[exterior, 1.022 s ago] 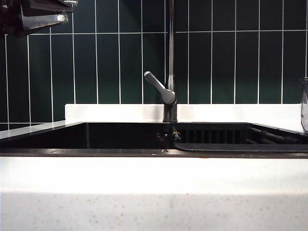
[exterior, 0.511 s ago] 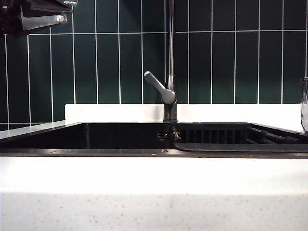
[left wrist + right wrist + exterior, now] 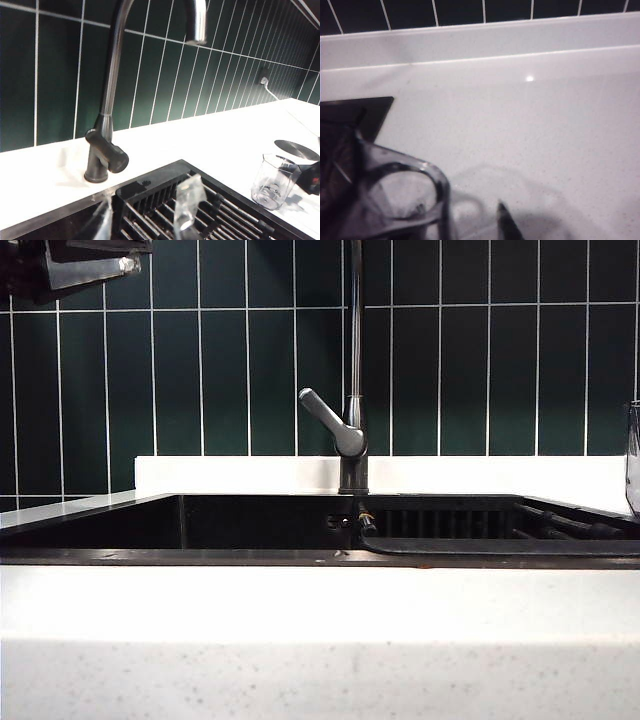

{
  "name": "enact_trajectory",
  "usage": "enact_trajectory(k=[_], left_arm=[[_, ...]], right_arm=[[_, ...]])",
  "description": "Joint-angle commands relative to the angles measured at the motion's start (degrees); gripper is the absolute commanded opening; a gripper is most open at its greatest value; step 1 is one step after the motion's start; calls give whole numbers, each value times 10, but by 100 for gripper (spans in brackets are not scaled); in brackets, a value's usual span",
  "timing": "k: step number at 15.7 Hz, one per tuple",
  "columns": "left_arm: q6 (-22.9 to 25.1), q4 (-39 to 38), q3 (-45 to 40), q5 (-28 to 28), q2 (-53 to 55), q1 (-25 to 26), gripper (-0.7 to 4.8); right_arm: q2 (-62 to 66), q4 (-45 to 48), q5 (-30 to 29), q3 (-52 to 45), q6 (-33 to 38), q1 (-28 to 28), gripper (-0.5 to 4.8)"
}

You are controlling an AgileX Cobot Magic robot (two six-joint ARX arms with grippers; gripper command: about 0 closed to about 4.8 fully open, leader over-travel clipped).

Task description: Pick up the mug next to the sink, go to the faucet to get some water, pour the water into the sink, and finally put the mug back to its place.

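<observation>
the clear faceted glass mug [image 3: 272, 181] stands upright on the white speckled countertop [image 3: 210, 145], just beside the rack end of the wide black rectangular sink [image 3: 260, 525], well apart from the tall slim grey metal faucet [image 3: 352, 390] with its angled lever.

the left gripper [image 3: 145, 217], with translucent fingers, hovers high at the sink's left end, away from the ribbed black rack [image 3: 200, 210] and the faucet's dark base. its fingers stand apart with nothing between them.

the right gripper [image 3: 470, 220] hangs low over the countertop just beside the mug [image 3: 395, 195]. its jaws are partly open; one dark fingertip [image 3: 506, 222] shows on the side away from the sink, and no finger visibly touches the glass.
</observation>
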Motion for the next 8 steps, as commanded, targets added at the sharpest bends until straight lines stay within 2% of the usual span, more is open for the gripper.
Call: enact_trajectory(k=[1,3,5,7,8], left_arm=[[15,-5,9,2,-1,0,160],[18,-5,12,5,13,0,161],[28,-7,33,36,46,0,165],[28,-7,81,54,106,0,264],[26,-7,110,65,143,0,325]], right_arm=[[34,12,-15,18,-2,0,180],[71,38,-21,34,-1,0,180],[78,40,-31,40,-2,0,169],[78,40,-31,40,-2,0,107],[78,40,-31,40,-2,0,60]])
